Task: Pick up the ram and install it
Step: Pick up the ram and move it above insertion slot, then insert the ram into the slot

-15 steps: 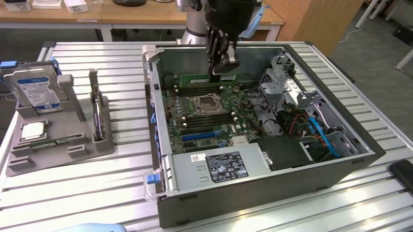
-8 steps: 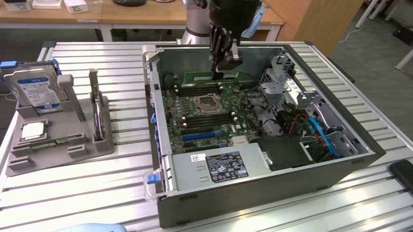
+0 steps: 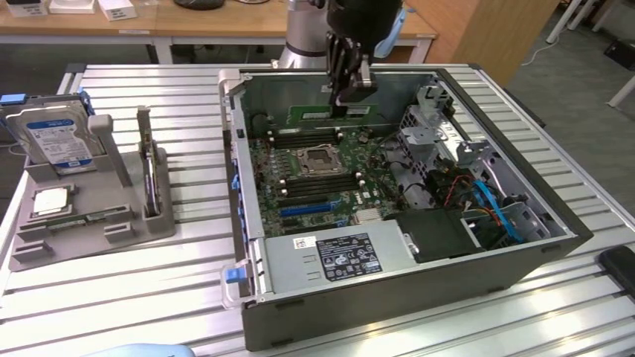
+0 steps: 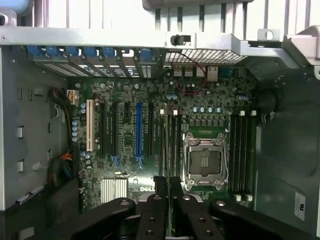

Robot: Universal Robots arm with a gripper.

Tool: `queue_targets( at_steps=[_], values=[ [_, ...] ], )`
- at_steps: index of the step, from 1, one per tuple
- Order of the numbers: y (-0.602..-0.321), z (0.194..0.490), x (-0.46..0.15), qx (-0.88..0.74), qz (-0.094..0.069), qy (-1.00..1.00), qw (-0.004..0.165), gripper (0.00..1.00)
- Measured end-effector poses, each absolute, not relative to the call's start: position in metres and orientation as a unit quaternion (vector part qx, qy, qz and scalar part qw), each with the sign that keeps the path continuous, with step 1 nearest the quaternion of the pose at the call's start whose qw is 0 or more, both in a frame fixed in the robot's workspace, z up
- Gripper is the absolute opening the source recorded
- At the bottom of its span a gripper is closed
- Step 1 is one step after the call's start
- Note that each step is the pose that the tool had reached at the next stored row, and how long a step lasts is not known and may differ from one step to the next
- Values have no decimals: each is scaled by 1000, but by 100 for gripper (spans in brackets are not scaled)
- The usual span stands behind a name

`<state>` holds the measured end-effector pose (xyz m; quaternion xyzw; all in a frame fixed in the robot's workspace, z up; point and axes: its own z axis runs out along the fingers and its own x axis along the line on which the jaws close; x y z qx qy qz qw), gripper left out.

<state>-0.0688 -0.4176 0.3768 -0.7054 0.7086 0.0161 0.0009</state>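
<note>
As black gripper (image 3: 349,104) pinches thin green ram (image 3: 312,113), chip-studded motherboard (image 3: 288,190) below.

You see the gripper (image 3: 349,103) clamping the ram (image 3: 312,113), held level above the motherboard (image 3: 317,175) inside the open case (image 3: 397,297).

Ram (image 3: 312,113) in tool (image 3: 349,100) over mobo (image 3: 297,186) inside case (image 3: 427,290); rack (image 3: 74,242) on the exterior view's left.

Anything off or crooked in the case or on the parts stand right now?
Nothing stands out. The tool holds the ram level above the motherboard, not skewed. Hard drive sits upright in the grey stand. No loose parts or damage visible.
</note>
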Motion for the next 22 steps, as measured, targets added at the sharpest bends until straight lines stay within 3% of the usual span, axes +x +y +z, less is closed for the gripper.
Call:
queue_targets(
  at_steps=[22],
  values=[
    [-394,376,-58,-705,16,709,1,14]
  ],
)
